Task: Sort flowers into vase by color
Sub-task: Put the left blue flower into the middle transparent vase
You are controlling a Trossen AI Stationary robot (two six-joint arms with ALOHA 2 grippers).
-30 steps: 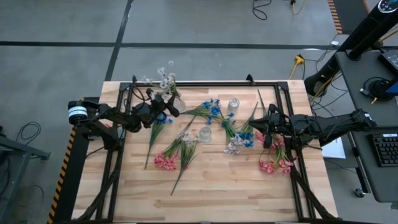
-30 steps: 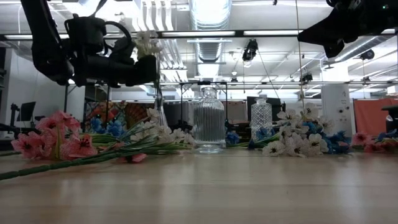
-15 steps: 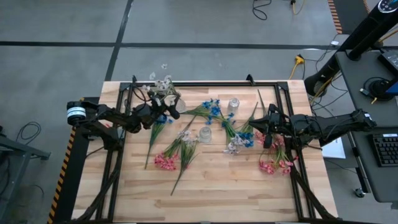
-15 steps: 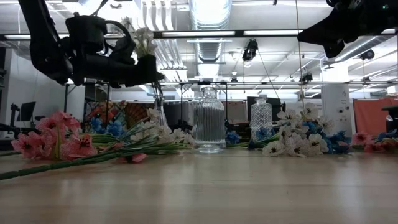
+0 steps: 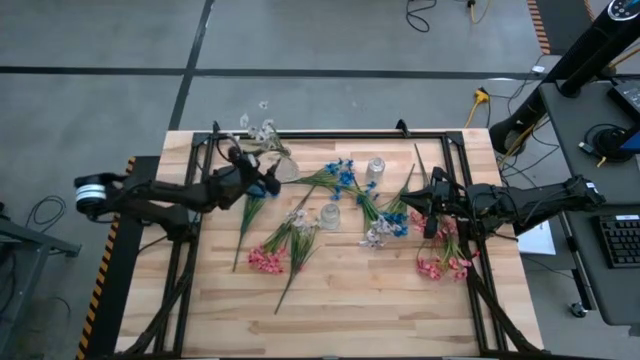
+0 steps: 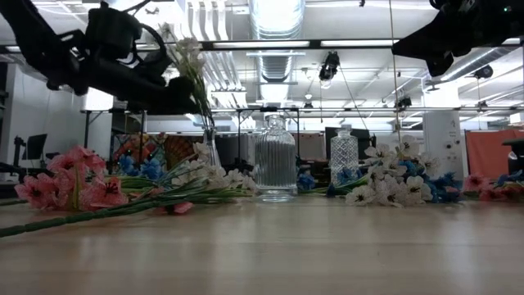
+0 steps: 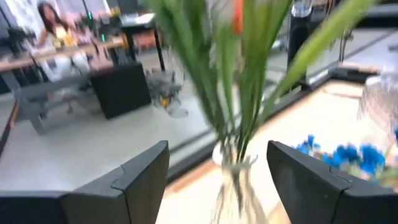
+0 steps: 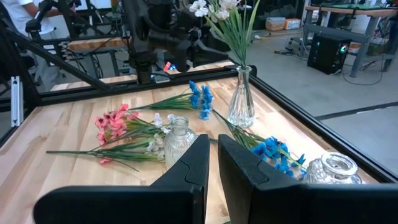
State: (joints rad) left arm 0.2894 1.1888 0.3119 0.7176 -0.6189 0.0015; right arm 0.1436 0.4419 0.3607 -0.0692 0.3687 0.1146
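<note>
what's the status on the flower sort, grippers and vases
Left gripper open, just off the white spray standing in the slim vase. Right gripper shut, empty, waiting over right side. Blue flowers and pink flowers on the table, unsorted.

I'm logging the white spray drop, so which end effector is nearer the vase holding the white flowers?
Left. The left end effector is open right beside the vase with white flowers; the right end effector waits shut across the table.
</note>
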